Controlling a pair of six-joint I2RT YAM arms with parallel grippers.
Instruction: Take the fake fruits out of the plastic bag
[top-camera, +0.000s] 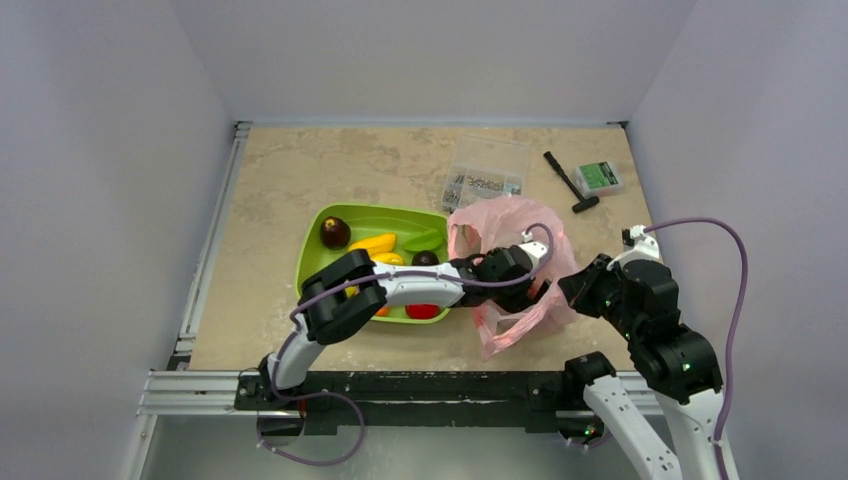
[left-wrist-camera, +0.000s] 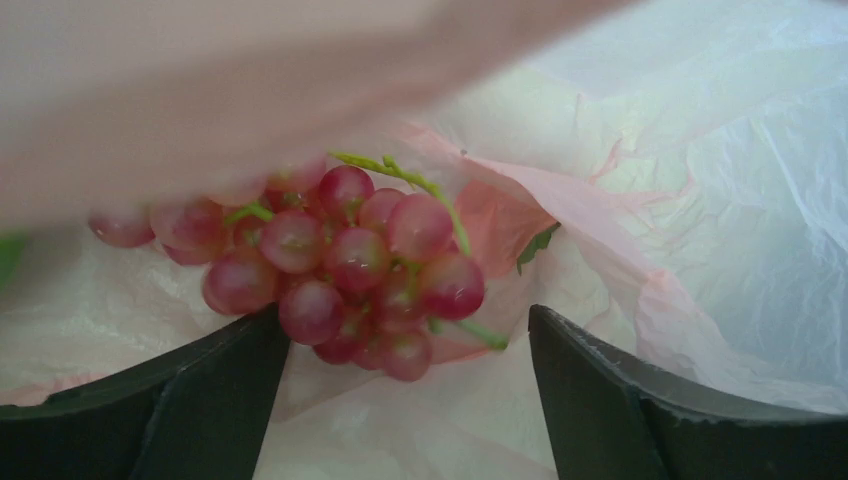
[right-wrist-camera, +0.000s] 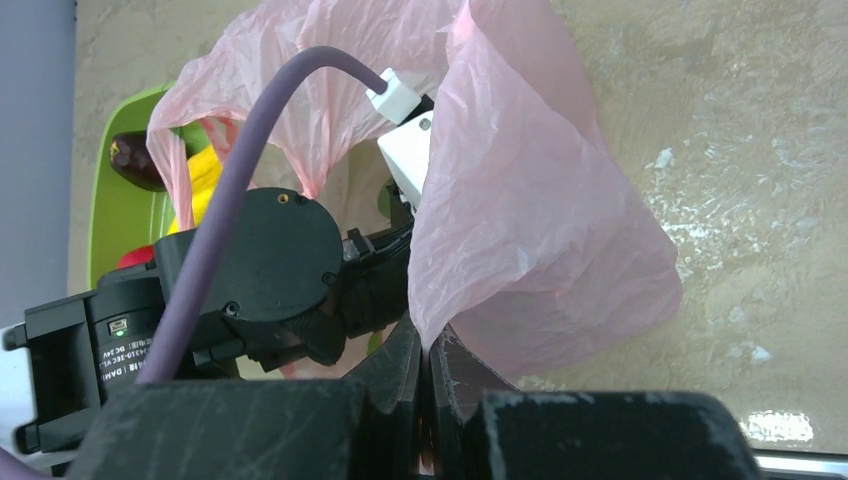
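Your left gripper (left-wrist-camera: 402, 330) is inside the plastic bag (top-camera: 512, 222), jaws apart. The grape bunch (left-wrist-camera: 340, 260) sits just ahead of them, low on the bag's floor. Your left-hand finger (left-wrist-camera: 200, 390) is right up against the bunch's lower grapes, while the other finger (left-wrist-camera: 620, 390) has open plastic between it and the fruit. A blurred pink fold hangs over the bunch from above. There is free room to the right, where the bag wall billows out. Your right gripper (right-wrist-camera: 428, 350) is closed tight on the bag's near edge, holding the mouth up. The bag rests on the desk (top-camera: 300, 170), just beside the green tray's (top-camera: 312, 255) right rim.
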